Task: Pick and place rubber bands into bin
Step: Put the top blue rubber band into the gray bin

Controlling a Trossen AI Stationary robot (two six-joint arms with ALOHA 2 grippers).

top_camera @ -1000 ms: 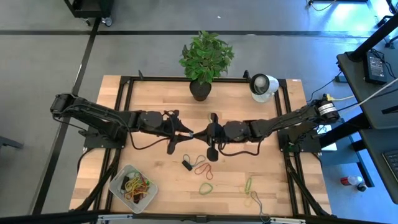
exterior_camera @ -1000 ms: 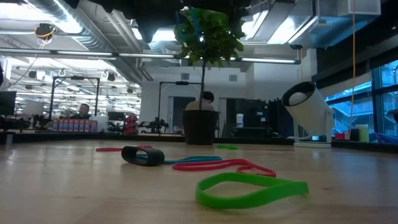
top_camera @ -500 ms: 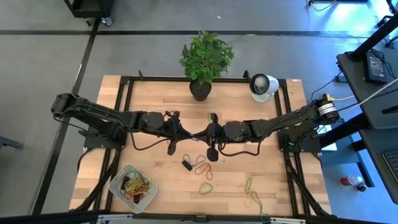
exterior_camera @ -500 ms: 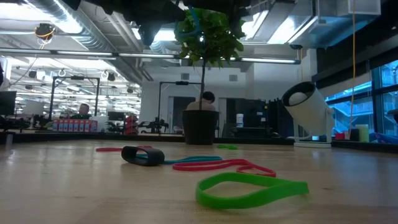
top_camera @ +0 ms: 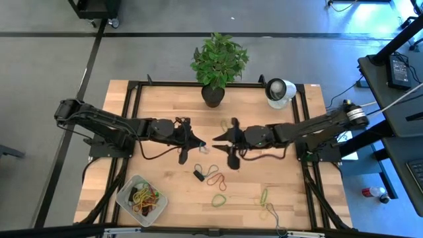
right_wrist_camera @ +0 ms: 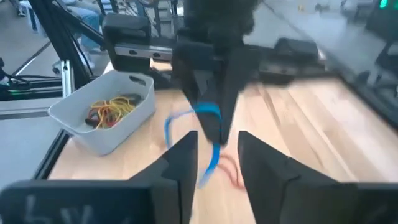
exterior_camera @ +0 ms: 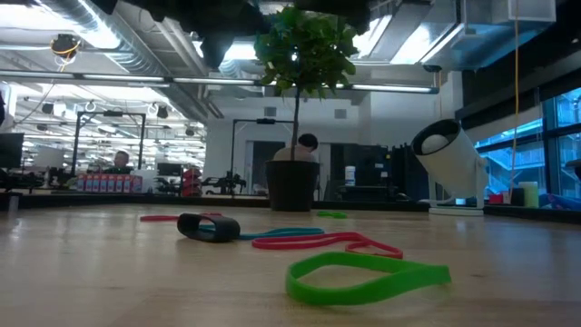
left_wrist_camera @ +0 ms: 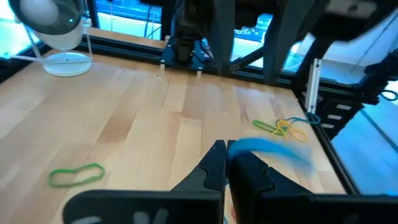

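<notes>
While the left gripper (top_camera: 200, 141) stays pinched shut on a blue rubber band (right_wrist_camera: 208, 113), the right gripper (top_camera: 217, 137) faces it just apart, jaws parted and empty. Below both jaws, loose rubber bands (top_camera: 216, 177) lie; the bin (top_camera: 125, 197) sits farther off.

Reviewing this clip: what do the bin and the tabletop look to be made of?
The bin: likely plastic, whitish and slightly translucent, with smooth walls and rounded corners. The tabletop: seemingly wood, butcher-block style, with visible pale planks and grain and a faint sheen in the left wrist view.
</notes>
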